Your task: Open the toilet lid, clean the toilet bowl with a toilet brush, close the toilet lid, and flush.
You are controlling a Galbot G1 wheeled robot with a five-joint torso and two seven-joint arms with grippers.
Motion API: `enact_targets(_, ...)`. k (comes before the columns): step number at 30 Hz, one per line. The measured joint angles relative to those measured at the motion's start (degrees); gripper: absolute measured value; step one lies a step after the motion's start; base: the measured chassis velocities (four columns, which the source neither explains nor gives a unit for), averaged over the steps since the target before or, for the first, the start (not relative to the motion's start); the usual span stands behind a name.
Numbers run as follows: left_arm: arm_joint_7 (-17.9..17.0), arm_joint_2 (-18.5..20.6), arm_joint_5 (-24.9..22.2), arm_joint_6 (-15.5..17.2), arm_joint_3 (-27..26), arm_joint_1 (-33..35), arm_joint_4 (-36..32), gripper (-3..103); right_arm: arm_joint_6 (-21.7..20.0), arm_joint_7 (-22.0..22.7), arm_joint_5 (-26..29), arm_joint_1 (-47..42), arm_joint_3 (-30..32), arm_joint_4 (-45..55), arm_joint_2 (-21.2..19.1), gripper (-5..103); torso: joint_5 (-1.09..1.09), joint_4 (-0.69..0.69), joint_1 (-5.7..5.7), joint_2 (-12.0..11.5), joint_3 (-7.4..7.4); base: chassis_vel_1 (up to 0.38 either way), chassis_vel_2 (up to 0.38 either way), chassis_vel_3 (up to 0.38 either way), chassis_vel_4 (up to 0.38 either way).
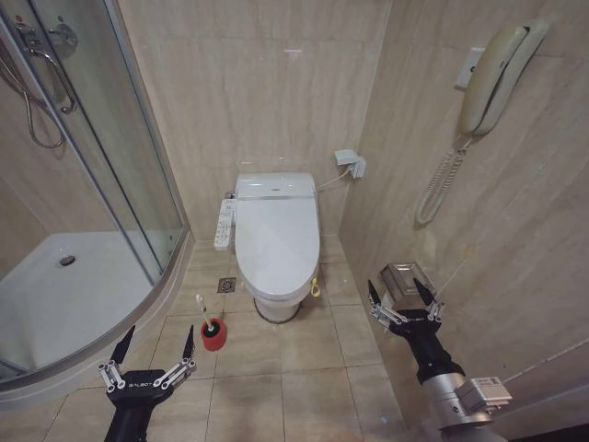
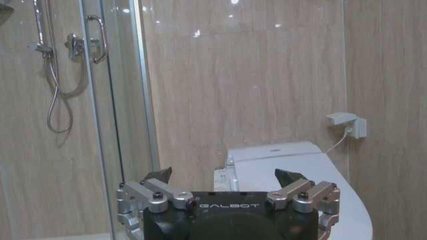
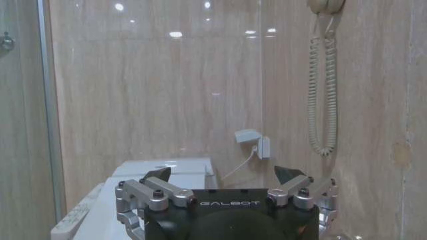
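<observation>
The white toilet lid (image 1: 276,241) lies closed over the toilet against the back wall, so the toilet bowl is hidden under it. The lid also shows in the left wrist view (image 2: 300,185) and the right wrist view (image 3: 167,170). The toilet brush (image 1: 204,316) stands with its white handle upright in a small red holder (image 1: 213,335) on the floor, left of the toilet base. My left gripper (image 1: 158,342) is open, low and near, just left of the brush. My right gripper (image 1: 400,293) is open at the right, near the side wall.
A curved glass shower enclosure (image 1: 120,184) with a white tray (image 1: 55,304) fills the left. A control panel (image 1: 224,224) juts from the toilet's left side. A wall phone (image 1: 492,78) with coiled cord and a metal paper holder (image 1: 407,276) hang on the right wall. Floor drain (image 1: 226,285).
</observation>
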Motion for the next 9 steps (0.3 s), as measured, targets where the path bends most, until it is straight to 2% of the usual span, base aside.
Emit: enact_targets(9, 0.0, 0.0, 0.0, 0.0, 0.0, 0.0, 0.0, 100, 0.0, 0.0, 0.0, 0.0, 0.0, 0.0, 0.0, 100, 0.0, 0.0, 0.0, 0.0, 0.0, 0.0, 0.0, 0.0, 0.0)
